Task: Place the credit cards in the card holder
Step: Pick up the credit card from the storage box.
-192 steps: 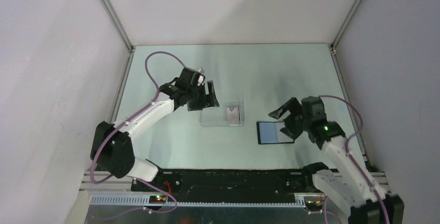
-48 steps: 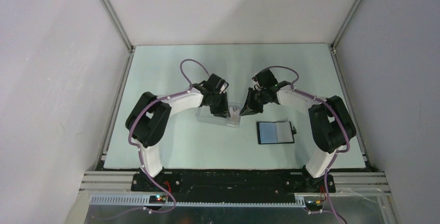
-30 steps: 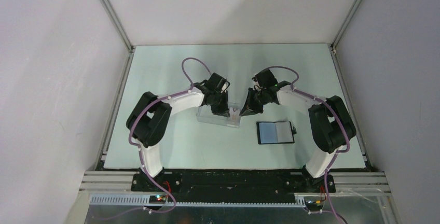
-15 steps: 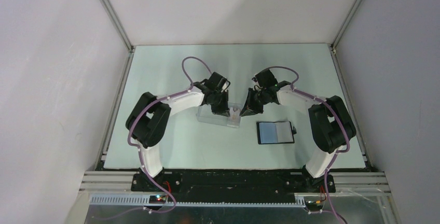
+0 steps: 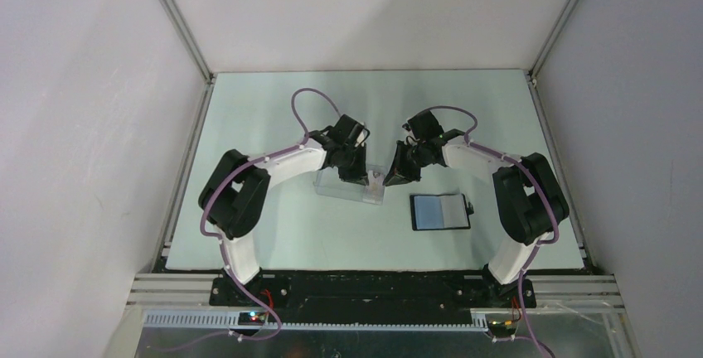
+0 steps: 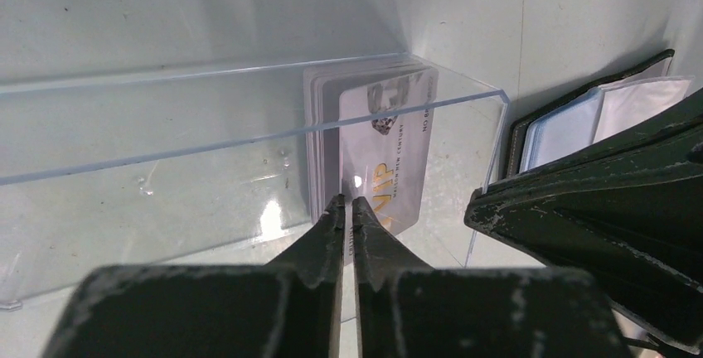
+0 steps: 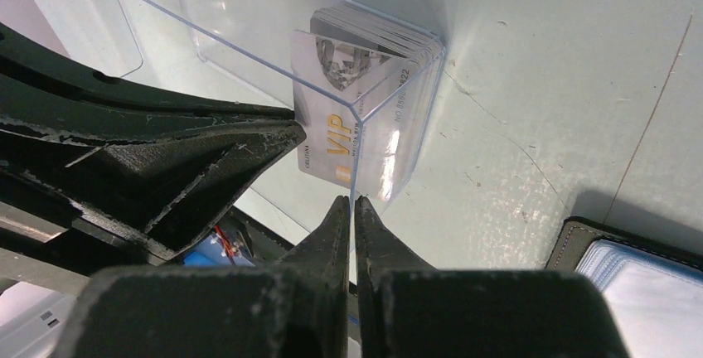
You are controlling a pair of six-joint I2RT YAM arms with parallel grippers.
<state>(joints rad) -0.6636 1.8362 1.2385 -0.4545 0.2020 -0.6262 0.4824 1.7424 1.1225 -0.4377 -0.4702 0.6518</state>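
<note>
- Step in hand, as I read it: getting one card out of the clear box so it can go over to the card holder. The holder lies open and flat on the table just right of the box, pale pockets up.
- The credit cards lie flat in a stack at the right end of the box. The top card leans off the rest.
- Left gripper is pinched nearly closed, with only a sliver between the tips, right at the lower edge of the stack. Can't tell if it has a card edge, the box wall or nothing at all.
- Right gripper is closed tight, tips at the box's end wall by the corner. Looks like it's bracing the box, but I can't say whether it really has hold of the wall.
- To do it well, imo: nip just the leaning card, not two, and lift straight up so it clears the rim without dragging the box along.
- The cards look slick and thin, so a shallow bite will likely slip. Go deeper on the edge.
</note>
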